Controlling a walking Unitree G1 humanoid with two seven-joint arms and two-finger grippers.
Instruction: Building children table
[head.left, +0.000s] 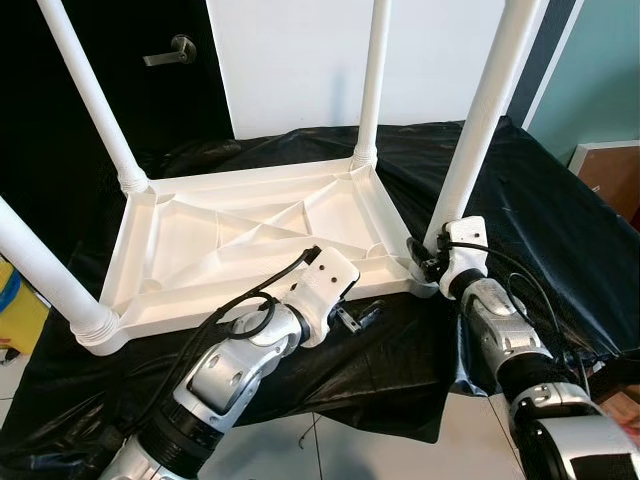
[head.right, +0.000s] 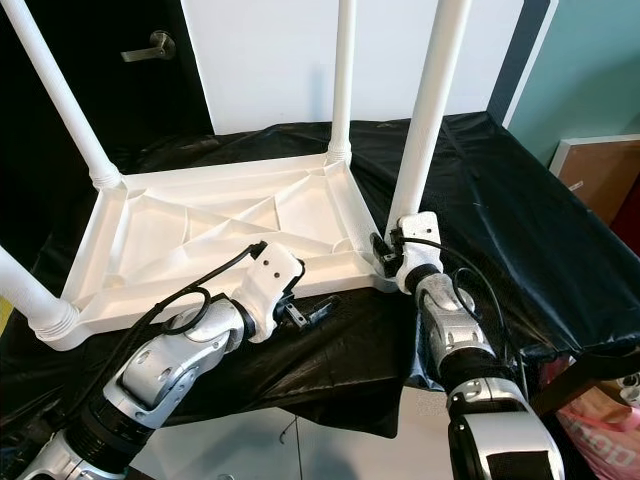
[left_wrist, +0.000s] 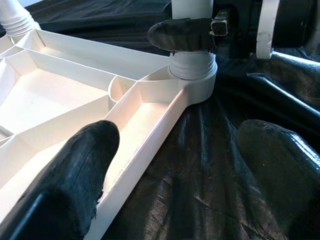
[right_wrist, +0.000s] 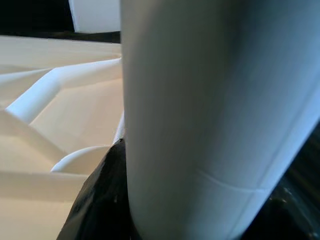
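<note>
At centre frame, the right gripper (head.left: 428, 256) clamps its fingers on the table leg (head.left: 478, 125); the left gripper (head.left: 362, 314), fingers apart, straddles the tabletop (head.left: 250, 240) edge.

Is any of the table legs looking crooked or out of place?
No. The far left leg stands upright from the upside-down tabletop, and the far right leg stands nearly straight. The right gripper holds the near right leg at its base.

Head stereo downward; wrists close-in
</note>
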